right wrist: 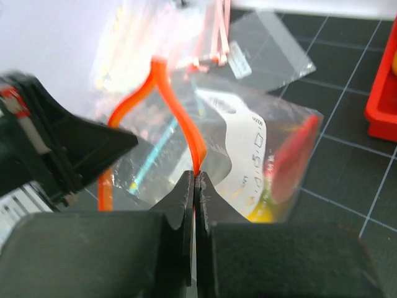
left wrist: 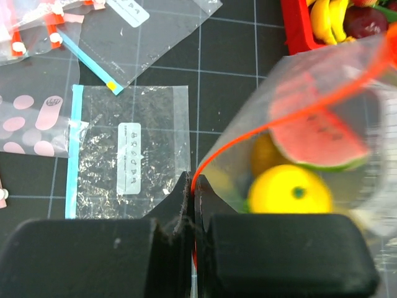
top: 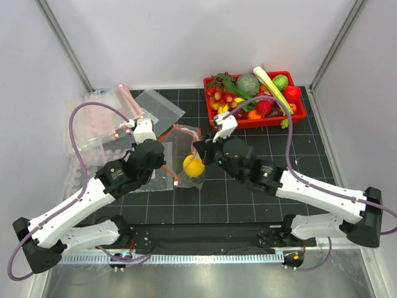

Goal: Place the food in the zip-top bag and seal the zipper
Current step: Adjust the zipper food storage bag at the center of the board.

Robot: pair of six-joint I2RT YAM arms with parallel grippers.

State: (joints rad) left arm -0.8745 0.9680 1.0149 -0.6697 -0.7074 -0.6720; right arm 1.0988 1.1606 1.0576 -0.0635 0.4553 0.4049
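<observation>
The zip-top bag (top: 189, 149) hangs over the black gridded table (top: 248, 205) between white walls (top: 186, 37), both arms' jaws pinching its zipper (right wrist: 159, 69).

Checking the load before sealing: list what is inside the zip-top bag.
The zip-top bag holds a yellow round fruit, a watermelon wedge and a dark-orange piece behind them. The left gripper covers anything lower.

zipper (right wrist: 180, 121) red-orange | fruit (left wrist: 288, 192) yellow | watermelon wedge (left wrist: 316, 139) red, green rind

A black gridded tabletop (top: 248, 198) carries a red tray (top: 260, 122) of toy produce (top: 248, 85) at far right and loose clear bags (top: 158, 105) lying flat at far left.
</observation>
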